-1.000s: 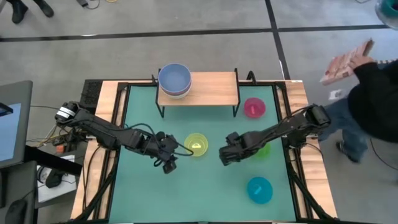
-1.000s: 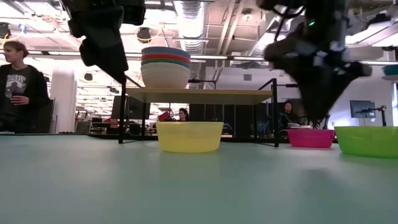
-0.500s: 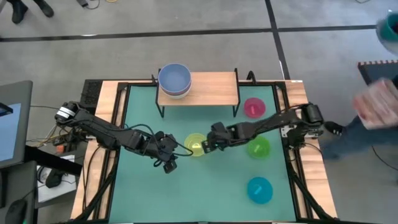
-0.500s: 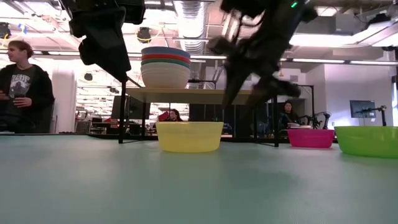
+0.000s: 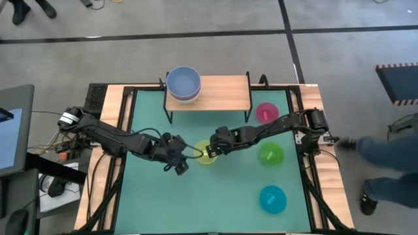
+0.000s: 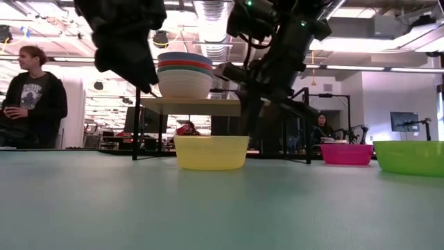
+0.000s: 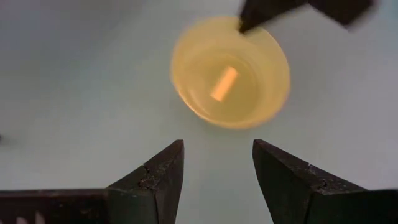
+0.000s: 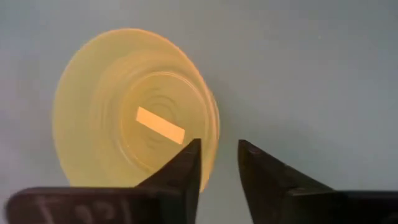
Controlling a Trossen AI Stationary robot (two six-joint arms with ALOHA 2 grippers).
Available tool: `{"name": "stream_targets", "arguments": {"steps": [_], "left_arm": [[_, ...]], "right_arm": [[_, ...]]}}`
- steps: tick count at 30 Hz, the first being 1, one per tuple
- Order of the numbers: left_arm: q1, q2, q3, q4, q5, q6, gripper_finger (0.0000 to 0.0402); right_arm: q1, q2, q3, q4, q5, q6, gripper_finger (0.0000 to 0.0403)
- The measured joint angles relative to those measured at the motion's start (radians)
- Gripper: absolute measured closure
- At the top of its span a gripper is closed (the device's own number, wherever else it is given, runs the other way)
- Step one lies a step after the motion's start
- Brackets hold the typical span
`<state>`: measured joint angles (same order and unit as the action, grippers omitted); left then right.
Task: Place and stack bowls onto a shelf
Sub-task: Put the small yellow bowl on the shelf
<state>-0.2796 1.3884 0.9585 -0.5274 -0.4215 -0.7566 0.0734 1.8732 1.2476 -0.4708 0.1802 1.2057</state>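
Step in hand, by the look of it: pickup of the yellow bowl [image 5: 205,152] at mid-desk, well short of the shelf [image 5: 222,91]; four bowls already stacked [image 6: 184,73] at the shelf's left end, periwinkle on top; pink bowl [image 5: 267,112], green bowl [image 5: 271,154] and cyan bowl [image 5: 272,199] loose on the desk [image 5: 222,202] to the right.

Right gripper [image 8: 217,155] down at the yellow bowl's right rim; fingers [image 8: 186,165] narrowly parted, one inside the rim and one outside, straddling the wall; nothing gripped yet, contact hard to judge.

Left gripper [image 7: 217,165] just left of the same bowl, raised off the desk, fingers partly open and empty.

Next move, presumably: pinch the rim, lift clear, carry far-left and lower squarely onto the stack; tipping risk if off-centre.
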Motion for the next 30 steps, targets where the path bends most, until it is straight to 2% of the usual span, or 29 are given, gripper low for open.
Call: {"name": "stream_targets", "arguments": {"steps": [2,6,12,20,30], "left_arm": [[0.035,0.005,0.0,0.026,-0.003,0.028,0.0226],[0.1,0.014,0.0,0.053,0.061,0.074,0.0226],[0.136,0.02,0.0,0.048,0.103,0.067,0.0226],[0.138,0.02,0.0,0.057,0.136,0.061,0.0226],[0.138,0.02,0.0,0.073,0.226,0.059,0.0235]], "right_arm": [[0.005,0.0,0.0,0.02,0.001,-0.011,0.0306],[0.013,0.0,0.0,0.044,0.0,-0.029,0.0341],[0.012,0.0,0.0,0.037,0.005,-0.058,0.0386],[0.045,0.0,0.02,0.039,0.035,-0.079,0.0386],[0.114,0.0,0.231,-0.072,0.156,-0.181,0.0386]]}}
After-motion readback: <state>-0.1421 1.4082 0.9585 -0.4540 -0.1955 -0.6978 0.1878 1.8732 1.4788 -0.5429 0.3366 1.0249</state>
